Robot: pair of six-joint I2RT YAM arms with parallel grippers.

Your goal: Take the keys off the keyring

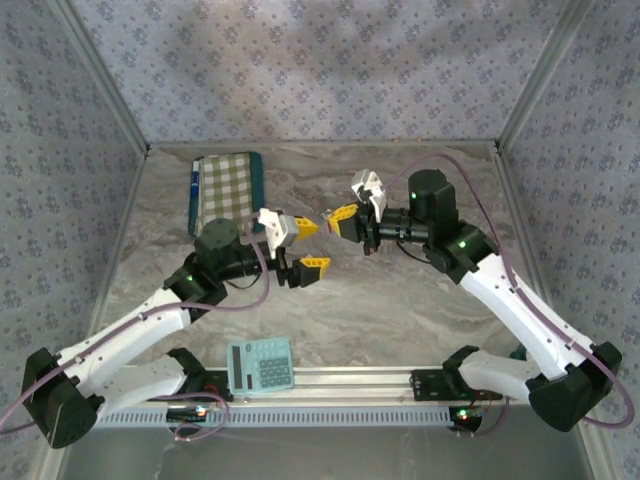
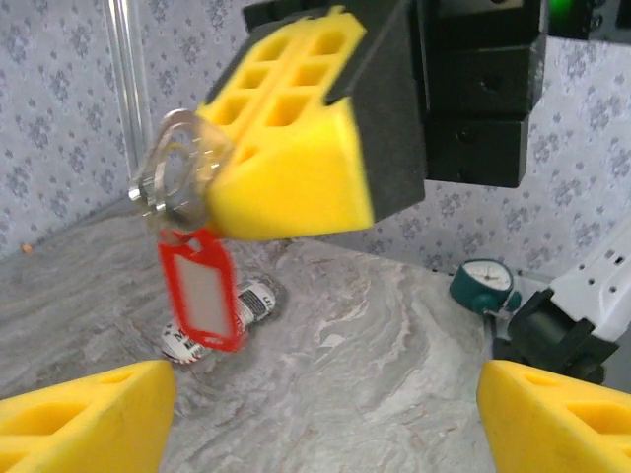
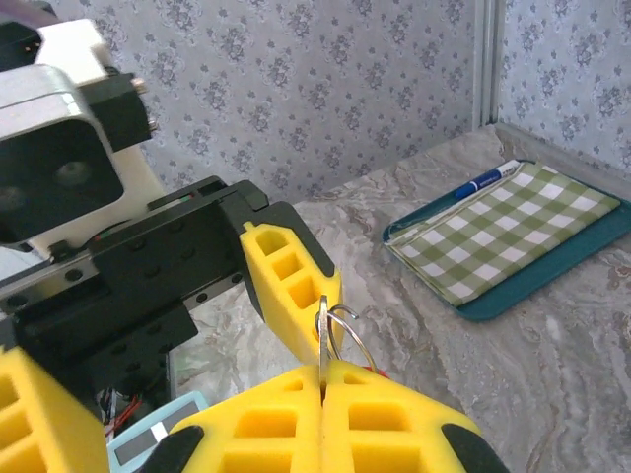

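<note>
Keys (image 2: 201, 299) above marbled table (image 2: 394, 340), papered walls (image 2: 59, 99)

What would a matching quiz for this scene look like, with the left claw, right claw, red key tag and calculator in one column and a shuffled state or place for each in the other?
Things:
1 left claw
2 right claw
3 red key tag
4 calculator

States:
A lies at the table's near edge
B open, holding nothing
C hangs from the keyring
D shut on the keyring

Pairs: 1-B, 2-D, 3-C, 4-A.
</note>
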